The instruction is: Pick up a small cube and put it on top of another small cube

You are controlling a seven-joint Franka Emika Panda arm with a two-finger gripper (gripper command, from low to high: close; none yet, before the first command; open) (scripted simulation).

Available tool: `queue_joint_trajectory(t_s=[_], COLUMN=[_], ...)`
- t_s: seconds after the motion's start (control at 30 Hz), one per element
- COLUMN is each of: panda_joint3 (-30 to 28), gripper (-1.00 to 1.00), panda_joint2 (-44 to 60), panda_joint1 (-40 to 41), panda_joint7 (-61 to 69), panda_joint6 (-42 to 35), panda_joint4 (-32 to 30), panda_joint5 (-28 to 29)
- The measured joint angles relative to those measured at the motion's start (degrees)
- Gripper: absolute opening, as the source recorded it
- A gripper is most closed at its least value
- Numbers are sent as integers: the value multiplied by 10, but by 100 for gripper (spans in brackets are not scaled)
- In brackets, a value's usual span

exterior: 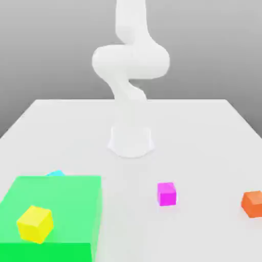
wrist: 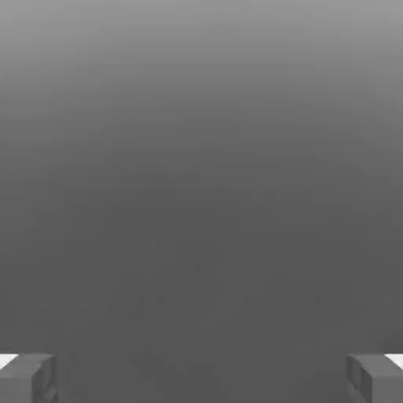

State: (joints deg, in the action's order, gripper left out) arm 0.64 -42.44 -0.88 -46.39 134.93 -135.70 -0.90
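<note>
The small magenta cube (exterior: 167,194) is sitting on the pale desk (exterior: 204,153), showing a bright top and a deeper pink front, between the green block (exterior: 56,210) and the orange cube (exterior: 253,203). The end effector (wrist: 201,379) is holding its fingers wide apart, gripping nothing.

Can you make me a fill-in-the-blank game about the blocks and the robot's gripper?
The small yellow cube sits on top of the big flat ____ block.
The small cube nearest the exterior view's right edge is ____.
The small magenta cube rests on the white ____.
The two-finger gripper has its fingers ____.
Missing words, in order: green; orange; table; open.
</note>
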Motion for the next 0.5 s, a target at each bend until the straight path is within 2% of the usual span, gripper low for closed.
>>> queue_joint_trajectory(t_s=[0.5], panda_joint3=[81], gripper=[0], panda_joint2=[261], panda_joint1=[-68], panda_joint7=[-56], panda_joint6=[235], panda_joint4=[-291], panda_joint5=[-47])
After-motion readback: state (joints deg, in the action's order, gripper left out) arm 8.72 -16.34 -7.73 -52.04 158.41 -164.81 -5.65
